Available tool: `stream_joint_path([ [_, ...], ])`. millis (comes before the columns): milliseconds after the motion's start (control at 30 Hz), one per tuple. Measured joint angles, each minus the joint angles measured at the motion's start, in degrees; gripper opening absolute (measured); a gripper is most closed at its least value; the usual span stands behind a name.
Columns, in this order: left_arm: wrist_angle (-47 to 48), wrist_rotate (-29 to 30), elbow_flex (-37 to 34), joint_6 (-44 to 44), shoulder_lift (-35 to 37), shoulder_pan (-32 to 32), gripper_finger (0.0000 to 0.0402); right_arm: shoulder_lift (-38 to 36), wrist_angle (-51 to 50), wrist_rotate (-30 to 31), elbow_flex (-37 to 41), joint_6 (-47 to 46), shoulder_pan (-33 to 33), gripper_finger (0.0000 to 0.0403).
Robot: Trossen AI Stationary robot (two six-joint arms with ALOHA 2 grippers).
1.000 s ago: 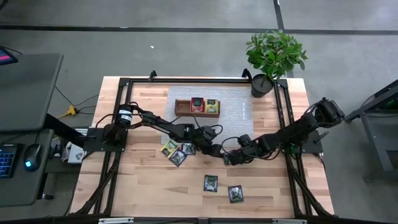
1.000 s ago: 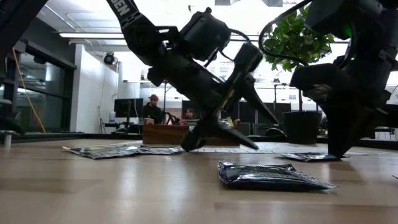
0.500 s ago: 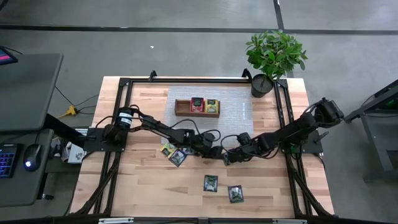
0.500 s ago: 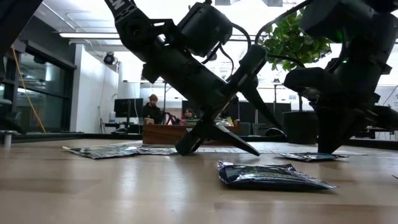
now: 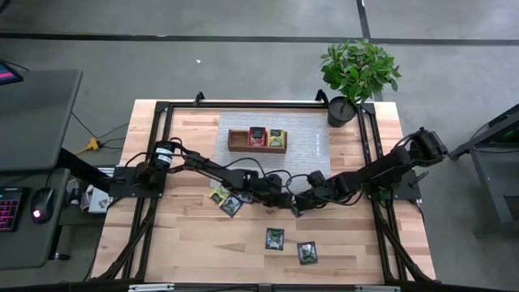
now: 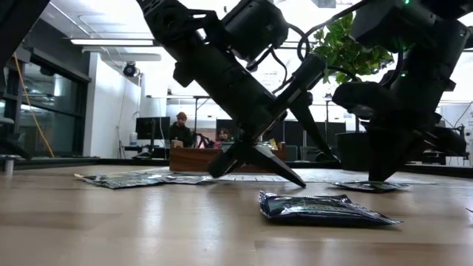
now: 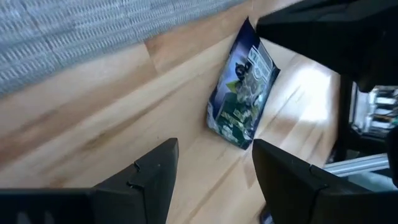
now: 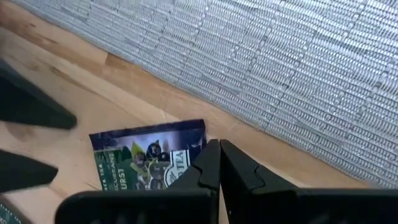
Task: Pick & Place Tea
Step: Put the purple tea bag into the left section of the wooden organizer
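Note:
A dark blue-green tea packet (image 7: 242,93) lies flat on the wood just in front of the grey mat (image 8: 261,56). My right gripper (image 8: 217,155) is shut, with its tips down on that packet (image 8: 140,165). My left gripper (image 7: 214,177) is open and tilted down. It hovers just left of the packet, and its two fingers (image 6: 284,174) stand low over the table, touching nothing. Other tea packets lie to the left (image 5: 227,199) and near the front (image 5: 275,238), (image 5: 306,252). In the wooden tray (image 5: 237,139) sit a red packet and a yellow-green one. My right gripper sets its shut fingertips (image 8: 214,149) on the packet's edge by one corner (image 8: 198,132), slanting down from the table's right. The packet lies flat on the wood under the tips (image 6: 373,185).
A potted plant (image 5: 357,73) stands at the far right corner. The black frame rails (image 5: 369,154) run along the table's sides. Bare wood lies at the front left.
My left gripper, still open, has come down slightly. It has also turned and tipped. The packet has stayed where it was.

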State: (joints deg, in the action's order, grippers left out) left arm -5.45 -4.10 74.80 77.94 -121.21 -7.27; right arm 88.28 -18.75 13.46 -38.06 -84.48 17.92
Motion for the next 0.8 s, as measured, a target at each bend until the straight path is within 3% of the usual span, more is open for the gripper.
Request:
stream_joint_path([
  [433, 2.2, -0.1, 0.4, -4.6, 0.1, 0.1, 0.0209, -3.9, -2.1, -3.4, 0.0, 3.4, 0.2, 0.0],
  [800, 2.4, -0.2, 0.4, -6.4, 0.1, 0.2, 0.0209, -7.0, 4.0, -7.2, -0.2, 27.7, 0.2, 0.0],
])
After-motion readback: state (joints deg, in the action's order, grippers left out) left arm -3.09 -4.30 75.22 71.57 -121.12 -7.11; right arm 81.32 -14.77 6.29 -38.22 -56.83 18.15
